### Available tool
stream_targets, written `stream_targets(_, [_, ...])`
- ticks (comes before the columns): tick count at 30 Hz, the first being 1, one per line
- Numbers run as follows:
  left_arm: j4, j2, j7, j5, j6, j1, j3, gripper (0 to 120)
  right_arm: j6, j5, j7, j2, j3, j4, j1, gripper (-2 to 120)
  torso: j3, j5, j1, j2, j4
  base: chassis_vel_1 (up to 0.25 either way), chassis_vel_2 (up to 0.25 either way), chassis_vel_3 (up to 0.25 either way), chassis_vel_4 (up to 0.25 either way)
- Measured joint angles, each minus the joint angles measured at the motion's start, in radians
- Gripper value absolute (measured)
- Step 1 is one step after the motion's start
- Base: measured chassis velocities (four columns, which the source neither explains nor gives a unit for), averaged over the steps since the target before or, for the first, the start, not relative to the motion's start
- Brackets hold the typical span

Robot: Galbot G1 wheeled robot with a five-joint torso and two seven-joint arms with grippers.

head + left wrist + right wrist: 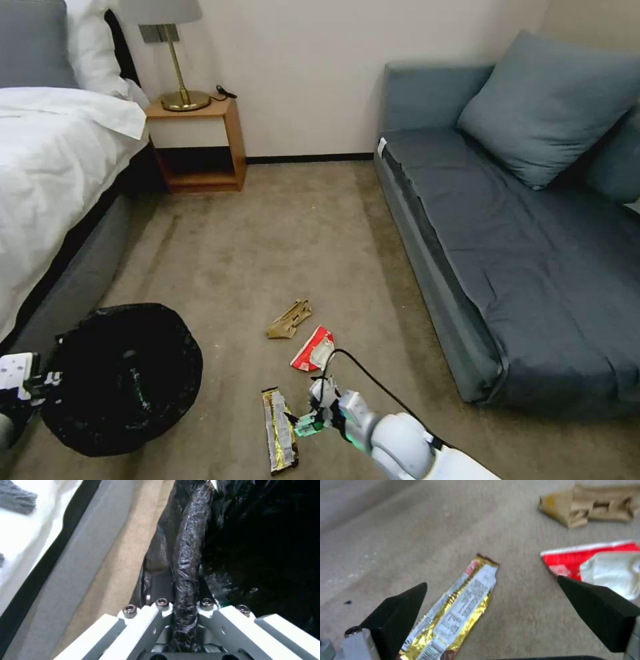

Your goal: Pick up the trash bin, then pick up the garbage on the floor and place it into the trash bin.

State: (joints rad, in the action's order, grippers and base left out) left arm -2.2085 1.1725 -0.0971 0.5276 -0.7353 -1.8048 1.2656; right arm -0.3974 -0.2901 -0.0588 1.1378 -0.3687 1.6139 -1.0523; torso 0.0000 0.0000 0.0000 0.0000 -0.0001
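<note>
The left hand (180, 620) grips the trash bin (123, 377) by its bagged rim, apparently lifted. The right hand (493, 615), spread wide, hovers over the yellow wrapper (460, 610); tan paper (289, 319) and red wrapper (312, 349) lie on the floor.

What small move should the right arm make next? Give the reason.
Probably lower the right gripper onto the long yellow-silver wrapper: its jaws stand open and empty just above it on the carpet, while the left gripper is shut on the trash bin rim, ready to receive it.
</note>
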Motion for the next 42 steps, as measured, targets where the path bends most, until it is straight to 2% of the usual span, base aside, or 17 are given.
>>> stream_targets(5, [-0.021,0.014,0.002,-0.004,0.0,-0.011,-0.008,2,-0.086,-0.054,0.051,0.02,-0.069,-0.062,0.055,100,0.0,0.0,0.0,0.0,0.0001,0.0,0.0,0.0,0.0])
stream_targets(11, [-0.023,0.012,0.003,-0.005,0.0,-0.011,-0.014,2,-0.123,-0.131,0.072,0.043,-0.124,-0.135,0.102,100,0.0,0.0,0.0,0.0,0.0001,0.0,0.0,0.0,0.0])
stream_targets(19, [-0.005,-0.004,0.003,-0.005,0.0,-0.008,-0.008,2,-0.16,-0.255,0.08,0.11,-0.158,-0.241,0.162,100,0.0,0.0,0.0,0.0,0.0001,0.0,0.0,0.0,0.0])
stream_targets(31, [0.005,-0.009,0.002,-0.004,0.0,-0.008,-0.01,2,-0.154,-0.234,0.08,0.209,-0.16,-0.373,0.189,100,0.0,-0.0001,0.0,0.0,0.0002,0.0,0.0,0.0,0.0])
stream_targets(34, [0.006,-0.016,0.001,-0.003,0.0,-0.007,-0.009,2,-0.148,-0.216,0.082,0.222,-0.16,-0.392,0.189,92,0.0,0.0,0.0,0.0,0.0001,0.0,0.0,0.0,0.0])
stream_targets(35, [0.005,-0.017,0.001,-0.003,0.0,-0.006,-0.008,2,-0.147,-0.212,0.082,0.222,-0.161,-0.392,0.188,86,0.0,0.0,0.0,0.0,0.0001,0.0,0.0,0.0,0.0])
stream_targets(36, [0.005,-0.017,0.001,-0.003,0.0,-0.006,-0.008,2,-0.147,-0.212,0.082,0.222,-0.161,-0.392,0.188,86,0.0,0.0,0.0,0.0,0.0001,0.0,0.0,0.0,0.0])
stream_targets(39, [0.005,-0.018,0.001,0.001,0.0,-0.004,-0.012,2,-0.143,-0.194,0.082,0.221,-0.164,-0.393,0.182,71,0.0,-0.0001,0.0,0.0,0.0001,0.0,0.0,0.0,0.0])
stream_targets(42, [0.005,-0.018,0.001,0.005,0.0,-0.003,-0.014,2,-0.138,-0.182,0.081,0.226,-0.163,-0.402,0.179,63,0.0,-0.0002,0.0,0.0,-0.0002,0.0,0.0,0.0,0.0])
